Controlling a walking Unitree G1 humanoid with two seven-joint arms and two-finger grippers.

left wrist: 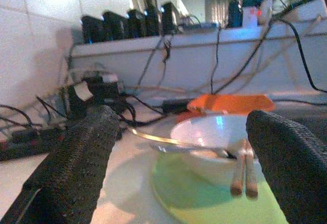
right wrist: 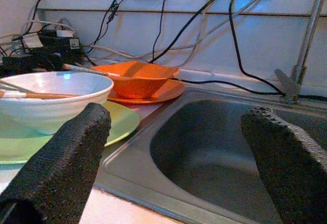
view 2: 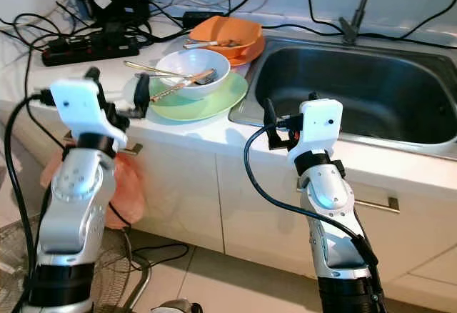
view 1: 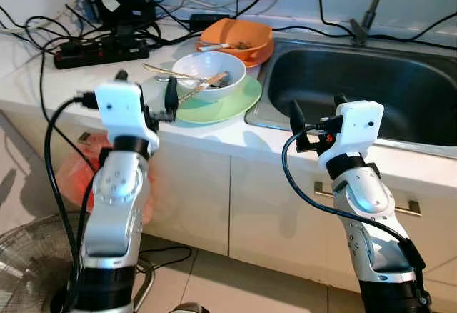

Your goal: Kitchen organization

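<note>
Dishes stacked beside the sink (view 1: 371, 91).

Eye views: white bowl (view 1: 208, 73) with chopsticks (view 1: 203, 88) on green plate (view 1: 228, 102), left of the sink. Wrist views: left gripper (left wrist: 184, 170) spread open facing the bowl; right gripper (right wrist: 173, 165) spread open at the sink's near rim.

- A white kitchen surface (view 1: 214, 131) runs along a tiled wall, above pale cabinet doors.
- A steel sink (view 1: 371, 95) is set into the surface on the robot's right.
- A green plate (view 1: 221, 106) lies just beside the sink's rim, carrying a white bowl (view 1: 208, 70) with chopsticks (view 1: 203, 88) and a spoon (view 1: 161, 70) resting across it.
- Behind it, an orange plate (view 1: 258, 56) holds an orange bowl (view 1: 239, 36) near the sink's back corner.
- A black power strip (view 1: 100, 50) and tangled black cables (view 1: 171, 23) sit on the surface toward the wall on the left.
</note>
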